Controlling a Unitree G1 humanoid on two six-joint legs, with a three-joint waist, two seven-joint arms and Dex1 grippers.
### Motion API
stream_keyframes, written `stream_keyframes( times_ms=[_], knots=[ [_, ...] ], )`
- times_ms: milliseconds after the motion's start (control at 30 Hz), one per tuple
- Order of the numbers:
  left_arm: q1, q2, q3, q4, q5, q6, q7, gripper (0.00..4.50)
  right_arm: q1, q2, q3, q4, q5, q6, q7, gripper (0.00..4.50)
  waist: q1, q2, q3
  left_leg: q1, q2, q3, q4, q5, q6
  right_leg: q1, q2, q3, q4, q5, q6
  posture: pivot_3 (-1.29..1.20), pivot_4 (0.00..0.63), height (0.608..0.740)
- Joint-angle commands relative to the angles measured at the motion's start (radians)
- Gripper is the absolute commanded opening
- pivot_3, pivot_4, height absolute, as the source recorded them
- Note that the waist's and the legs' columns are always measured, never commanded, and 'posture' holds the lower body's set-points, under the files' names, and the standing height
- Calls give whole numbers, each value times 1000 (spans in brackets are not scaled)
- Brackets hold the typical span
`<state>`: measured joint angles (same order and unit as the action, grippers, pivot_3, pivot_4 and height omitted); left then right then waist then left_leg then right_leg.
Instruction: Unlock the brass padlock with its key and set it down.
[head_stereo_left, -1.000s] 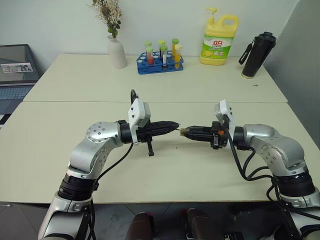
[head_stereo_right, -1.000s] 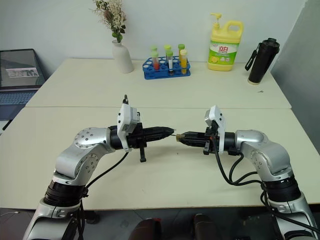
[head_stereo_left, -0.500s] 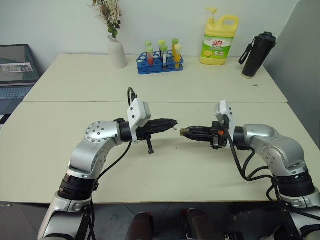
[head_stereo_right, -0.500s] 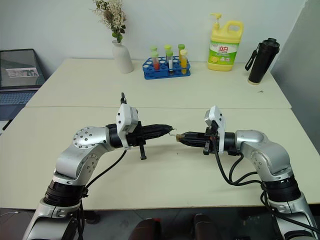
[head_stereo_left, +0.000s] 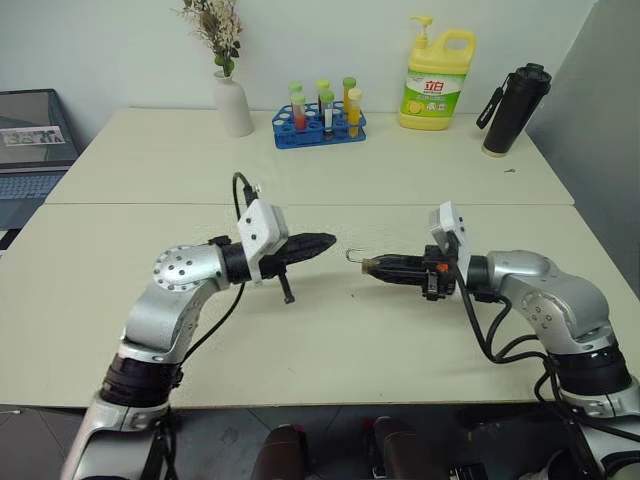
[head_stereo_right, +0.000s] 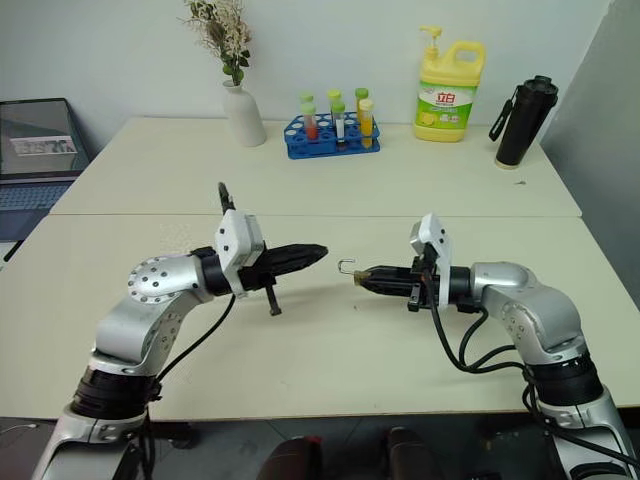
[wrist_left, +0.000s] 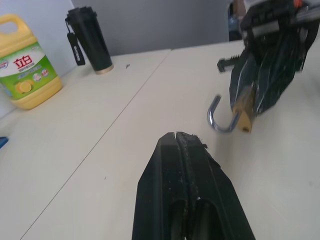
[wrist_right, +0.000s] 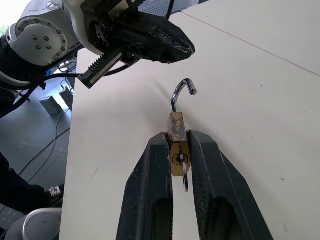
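My right gripper (head_stereo_left: 368, 265) is shut on the brass padlock (wrist_right: 177, 135), held level well above the table (head_stereo_left: 330, 350). Its silver shackle (wrist_right: 181, 95) stands swung open like a hook, pointing toward my left gripper. The key (wrist_right: 183, 170) sits in the padlock's bottom face, its round head between my right fingers (wrist_right: 150, 200). My left gripper (head_stereo_left: 330, 241) is shut and holds nothing, a short gap to the left of the shackle tip. In the left wrist view the padlock (wrist_left: 245, 114) and shackle (wrist_left: 220, 119) hang beyond my shut left fingertips (wrist_left: 176, 145).
Along the table's back stand a white vase with dried flowers (head_stereo_left: 233, 100), a blue rack of test tubes (head_stereo_left: 322, 125), a yellow detergent bottle (head_stereo_left: 437, 80) and a black flask (head_stereo_left: 510, 110). A laptop (head_stereo_left: 30, 150) sits at far left.
My left gripper has pulled back to the left, away from the padlock, and rolled a little. The shackle now shows swung open in the gap. My right gripper has kept still.
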<state>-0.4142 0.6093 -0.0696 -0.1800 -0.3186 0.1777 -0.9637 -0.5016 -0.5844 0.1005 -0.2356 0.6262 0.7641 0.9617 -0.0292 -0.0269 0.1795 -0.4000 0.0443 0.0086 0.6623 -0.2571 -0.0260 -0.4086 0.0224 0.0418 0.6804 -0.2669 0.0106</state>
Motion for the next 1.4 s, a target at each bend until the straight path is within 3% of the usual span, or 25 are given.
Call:
stream_keyframes(
  times_ms=[33, 200, 433, 700, 1233, 1267, 1400],
  knots=[
    [73, 88, -3, -4, 109, -247, -79, 571, -16, -30, -13, -22, 18, 50, 3, 166, -1, 0, 0, 0, 0, 1, 0, 0, 0, 0, 0, 1, 0, 0, 0, 0, 150, 740],
    [153, 137, -11, 9, 177, -503, -118, 2129, -41, -32, -28, 1, 66, 177, -22, 166, 0, 0, 0, 0, 0, 1, 0, 0, 0, -1, -5, 0, 0, 0, -1, 0, 150, 740],
    [292, 141, -4, -111, 116, -483, -119, 4374, -62, -2, -47, 21, 141, 377, -105, 166, 0, 0, 0, -1, 0, 2, -1, 0, 0, -1, -6, 0, 0, 0, 0, 0, 150, 740],
    [334, 142, 2, -208, 40, -256, -81, 4385, -89, 44, -14, 113, 131, 511, -178, 166, -1, 0, 0, 0, 0, 1, 0, 0, 0, -1, -5, 0, 0, 0, 0, 0, 150, 740],
    [274, 141, -50, -183, 73, -214, -102, 4385, -147, 90, 56, 298, 33, 504, -185, 166, -2, 0, 0, 0, 0, 2, -1, 0, 0, -1, -4, 0, 0, 0, 0, 0, 150, 740],
    [268, 139, -53, -178, 75, -215, -102, 4385, -145, 87, 56, 302, 30, 505, -182, 883, -2, 0, 0, 0, 0, 1, -1, 0, 0, -1, -4, 0, 0, 0, 0, 0, 150, 740],
    [255, 130, -56, -168, 75, -211, -105, 4385, -141, 77, 56, 318, 11, 492, -173, 2122, -2, 0, 0, 0, 0, 2, -1, 0, 0, -1, -4, 1, 0, 0, 0, 0, 150, 740]
  ],
)
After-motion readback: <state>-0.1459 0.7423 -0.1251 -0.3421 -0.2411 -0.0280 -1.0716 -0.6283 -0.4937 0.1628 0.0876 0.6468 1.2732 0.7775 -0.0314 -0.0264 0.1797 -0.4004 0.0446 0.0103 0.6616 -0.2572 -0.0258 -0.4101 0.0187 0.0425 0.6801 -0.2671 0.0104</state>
